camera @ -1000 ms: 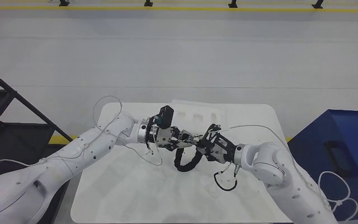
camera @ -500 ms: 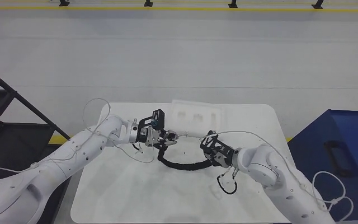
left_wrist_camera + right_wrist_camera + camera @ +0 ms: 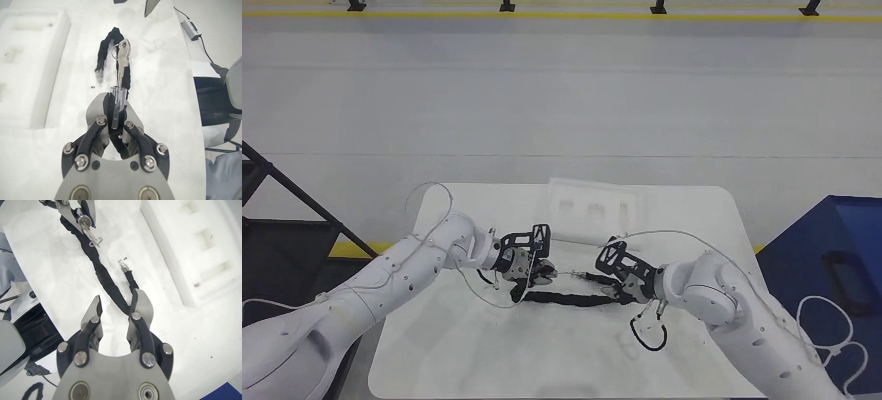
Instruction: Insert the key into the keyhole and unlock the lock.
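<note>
My left gripper (image 3: 115,102) is clamped on the chrome lock barrel (image 3: 118,94), a little toward 9 o'clock from the table's (image 3: 692,220) middle. The key (image 3: 122,60) is seated in the keyhole (image 3: 85,219). In the top view its long axis runs from 9 to 3 o'clock, in line with the barrel. The bow and ring point to 3 o'clock, toward my right gripper (image 3: 117,303).

The right gripper's jaws stand apart. The black cable (image 3: 105,279) runs along the table from the barrel and meets the pad of one of its fingers (image 3: 140,302). The cable's free metal pin (image 3: 122,266) lies bare on the table, out of the barrel, between the two grippers. The white foam tray (image 3: 632,222) sits at 12 o'clock from all this.

Half a second ago the left gripper was nearer the tray. It has since dropped toward 6 o'clock. The cable then sagged in an arc between the grippers; now it is almost straight. A second ago the two grippers were nearly touching; now they are well apart.
</note>
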Robot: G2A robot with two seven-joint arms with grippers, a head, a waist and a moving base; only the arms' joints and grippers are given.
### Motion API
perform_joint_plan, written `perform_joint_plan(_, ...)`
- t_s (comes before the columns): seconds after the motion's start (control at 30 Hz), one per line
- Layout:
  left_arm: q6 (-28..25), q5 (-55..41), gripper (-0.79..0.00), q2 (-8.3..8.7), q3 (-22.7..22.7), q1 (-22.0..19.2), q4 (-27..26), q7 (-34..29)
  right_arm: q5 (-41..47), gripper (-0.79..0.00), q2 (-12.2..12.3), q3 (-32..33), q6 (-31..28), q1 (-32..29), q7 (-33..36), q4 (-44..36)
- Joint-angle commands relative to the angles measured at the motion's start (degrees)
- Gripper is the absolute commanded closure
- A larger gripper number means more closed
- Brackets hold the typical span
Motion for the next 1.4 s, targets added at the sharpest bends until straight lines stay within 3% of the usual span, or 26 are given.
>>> perform_joint_plan(0.0, -0.68, -0.87, -0.785, -0.53, -0.39, -0.05, 0.37, -0.04, 1.64, -0.397, 0.14, 0.85, -0.74, -0.31, -0.89, -0.62)
perform_joint_plan(0.03, -0.76, -0.99, -0.785, -0.76, -0.51, -0.04, 0.32, 0.15, 2.65, -0.505, 0.22, 1.46, -1.30, -0.51, -1.79, -0.94)
perform_joint_plan(0.07, -0.76, -1.12, -0.785, -0.94, -0.70, -0.16, 0.25, 0.48, 3.44, -0.699, 0.31, 2.04, -1.90, -0.69, -2.57, -1.22)
perform_joint_plan(0.1, -0.76, -1.02, -0.785, -1.07, -0.87, -0.30, 0.18, 0.85, 4.06, -0.785, 0.41, 2.56, -2.57, -0.89, -3.17, -1.39)
perform_joint_plan(0.27, -0.76, -0.36, -0.785, -0.83, -1.91, -1.62, -1.26, 4.78, 6.42, -0.785, 0.78, 4.99, -5.51, -1.47, -7.22, -2.27)
perform_joint_plan(0.5, -0.76, -0.96, -0.785, 1.80, -2.48, -5.97, -4.62, 9.27, 7.23, -0.785, 0.96, 6.95, -8.88, -0.64, -12.68, -2.88)
perform_joint_plan(0.77, -0.76, -9.86, -0.785, 5.41, -2.62, -12.74, -6.46, 6.76, 7.83, -0.785, 1.06, 8.77, -10.89, 3.16, -14.72, -4.42)
perform_joint_plan(1.03, -0.76, -19.80, -0.785, 8.29, -2.29, -18.23, -7.90, -1.31, 9.98, -0.785, 1.57, 12.46, -12.43, 6.67, -14.54, -7.34)
perform_joint_plan(1.37, -0.76, -26.71, -0.785, 10.96, -2.62, -19.86, -10.46, -6.96, 12.33, -0.785, 2.20, 15.94, -12.71, 8.37, -14.98, -9.76)
